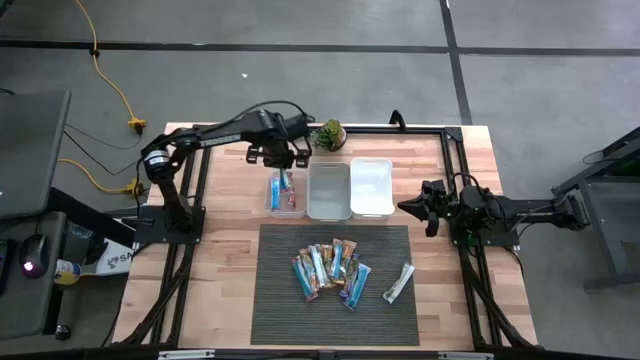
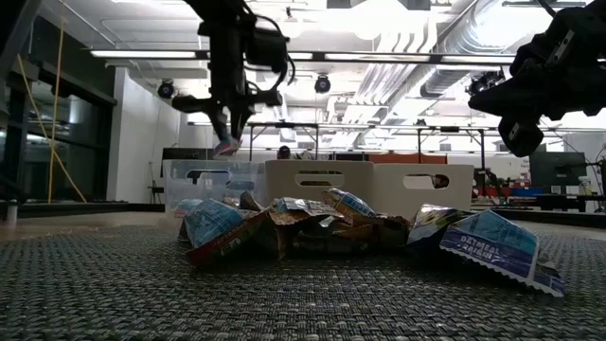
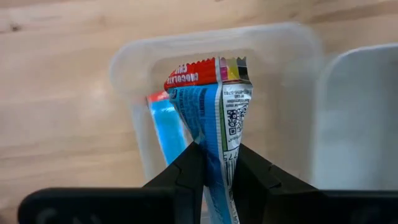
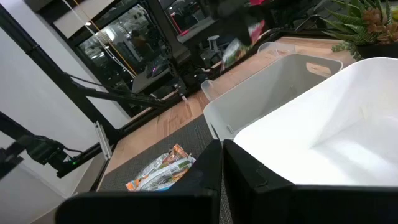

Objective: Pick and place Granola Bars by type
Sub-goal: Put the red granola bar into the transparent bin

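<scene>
My left gripper (image 1: pixel 284 160) (image 3: pixel 217 152) hovers over the leftmost clear bin (image 1: pixel 272 205), shut on a blue granola bar (image 3: pixel 211 106) with a red end. Two bars (image 1: pixel 286 193) lie flat in that bin; one blue bar (image 3: pixel 165 127) shows below the held one. A pile of blue, orange-brown and pink-red bars (image 1: pixel 330 270) (image 2: pixel 284 223) lies on the dark mat. A white-silver bar (image 1: pixel 398 283) rests apart to the pile's right. My right gripper (image 1: pixel 425 208) (image 4: pixel 222 163) waits shut, right of the bins. My left gripper pinches the blue bar between its two fingers (image 3: pixel 189 171), coming from above and pointing down. The fingers are on the wrapper partway along its length (image 3: pixel 219 163). The bar hangs below them, lifted clear, its crimped red end (image 3: pixel 199 73) lowest over the bin.
A grey bin, middle, and a white bin, right (image 1: pixel 371 187), stand beside the clear one. A small green plant (image 1: pixel 328 133) sits just behind the bins near my left gripper. The dark mat (image 1: pixel 280 320) covers the table's near middle; bare wood lies on both sides.
</scene>
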You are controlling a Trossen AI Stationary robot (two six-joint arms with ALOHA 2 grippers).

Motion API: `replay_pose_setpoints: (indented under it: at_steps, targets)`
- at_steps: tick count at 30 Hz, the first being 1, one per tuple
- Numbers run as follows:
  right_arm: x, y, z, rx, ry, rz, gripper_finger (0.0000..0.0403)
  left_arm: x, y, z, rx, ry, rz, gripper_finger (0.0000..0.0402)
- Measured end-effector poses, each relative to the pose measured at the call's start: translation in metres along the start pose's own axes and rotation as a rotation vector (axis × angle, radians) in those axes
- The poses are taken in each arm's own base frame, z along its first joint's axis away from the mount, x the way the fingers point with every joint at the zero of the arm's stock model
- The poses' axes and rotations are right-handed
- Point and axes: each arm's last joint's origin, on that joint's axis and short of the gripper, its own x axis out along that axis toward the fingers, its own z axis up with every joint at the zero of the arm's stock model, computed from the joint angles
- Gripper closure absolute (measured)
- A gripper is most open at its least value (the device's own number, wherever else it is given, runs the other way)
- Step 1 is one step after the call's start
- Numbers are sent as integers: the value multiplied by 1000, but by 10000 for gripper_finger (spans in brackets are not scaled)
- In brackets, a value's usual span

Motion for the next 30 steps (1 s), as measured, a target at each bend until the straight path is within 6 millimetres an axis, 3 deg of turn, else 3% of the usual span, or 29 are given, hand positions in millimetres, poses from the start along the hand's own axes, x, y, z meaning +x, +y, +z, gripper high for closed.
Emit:
replay_pose_setpoints:
  at_steps: [5, 14, 26, 30]
  targets:
    - [0, 0, 0, 0, 0, 0, 402, 19, -7, -4, 15, 9, 80, 341]
    - [0, 0, 0, 0, -2, 0, 402, 35, -15, -7, 53, 54, 94, 333]
    - [0, 0, 0, 0, -2, 1, 402, 34, -19, -12, 64, 71, 67, 199]
    - [0, 0, 0, 0, -2, 1, 402, 23, -20, -16, 102, 29, 39, 181]
